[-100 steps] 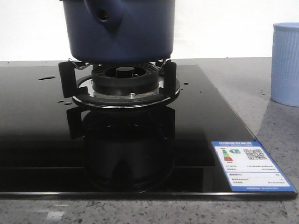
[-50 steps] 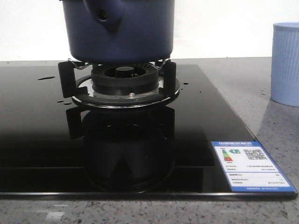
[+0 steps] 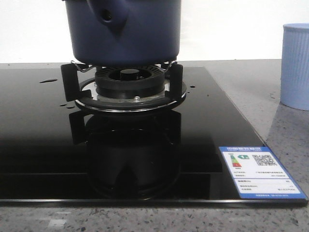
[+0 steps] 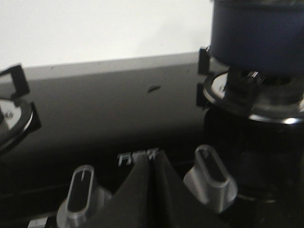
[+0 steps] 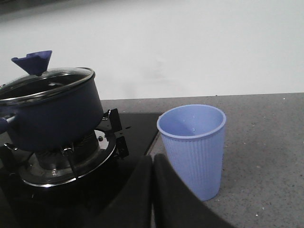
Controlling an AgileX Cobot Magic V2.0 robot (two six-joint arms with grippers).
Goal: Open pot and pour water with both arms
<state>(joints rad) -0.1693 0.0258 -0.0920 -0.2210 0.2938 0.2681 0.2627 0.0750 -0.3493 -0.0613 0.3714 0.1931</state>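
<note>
A: Starting close in, what are the two claws doing?

B: Both are pinched together and hold nothing. The left gripper (image 4: 151, 166) hangs low over the front of the stove (image 3: 43, 145), between two silver knobs (image 4: 212, 179). The right gripper (image 5: 153, 167) sits just in front of the pale blue cup (image 5: 194, 148), not touching it.

A: Why is the cup standing there?

B: It's upright on the grey counter (image 5: 266, 156), just off the stove's right edge with its mouth open, so I'd judge it holds the water to pour into the pot.

A: And farther back?

B: The pot (image 3: 124, 30) rests on the burner's (image 3: 128, 82) metal props. Its glass lid (image 5: 47, 81) with the blue knob (image 5: 33, 61) is on, so opening has not yet been done.
</note>
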